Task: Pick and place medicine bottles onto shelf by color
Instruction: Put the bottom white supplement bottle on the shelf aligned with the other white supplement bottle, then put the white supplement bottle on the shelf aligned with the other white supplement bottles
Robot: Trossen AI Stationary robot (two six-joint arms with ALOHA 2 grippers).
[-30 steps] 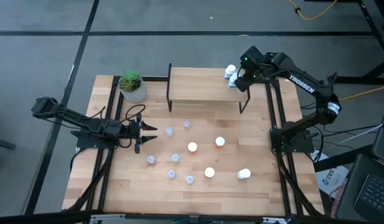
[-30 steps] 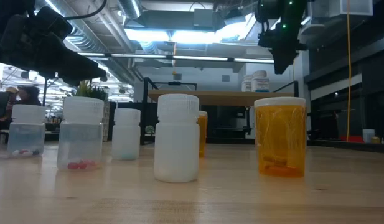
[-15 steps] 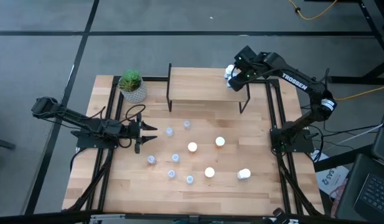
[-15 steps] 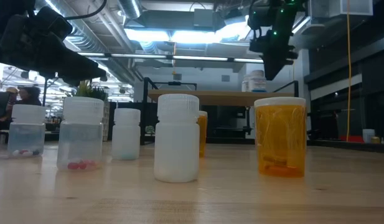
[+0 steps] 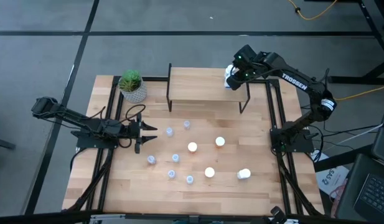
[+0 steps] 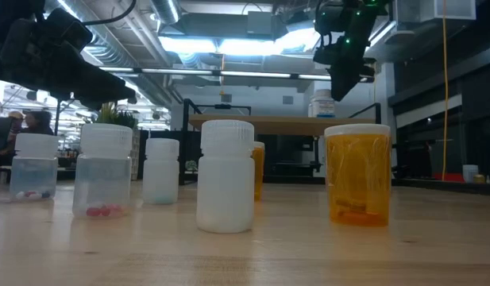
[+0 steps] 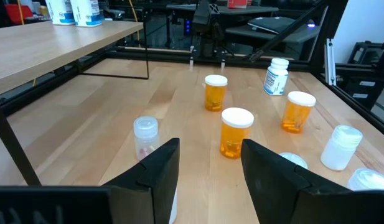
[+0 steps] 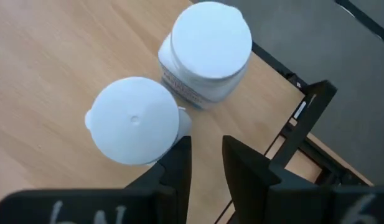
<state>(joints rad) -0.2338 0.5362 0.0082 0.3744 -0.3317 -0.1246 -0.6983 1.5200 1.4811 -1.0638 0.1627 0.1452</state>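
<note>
Hovering over the two white bottles [image 8: 170, 90] at the shelf's [image 5: 198, 84] upper-right corner, right gripper [image 8: 206, 163] empty, fingers slightly apart; left gripper [image 7: 209, 171] waiting mid-left, fingers parted; next, probably reaching down for a loose bottle [image 5: 243, 174] mid-table.

Two dark, near-black arms, slim and jointed. The right arm [image 5: 297, 81] wears white TROSSEN lettering along its long link, and a small green light glows near its wrist. Black cables loop around the left arm [image 5: 86, 124], with one curling by the left gripper [image 5: 149, 132]. Its fingers [image 7: 155, 177] are matte black, flat and angular with bevelled edges. The right gripper [image 8: 206, 163] shows the same dark wedge-shaped fingers, faint pale markings on the housing.
</note>
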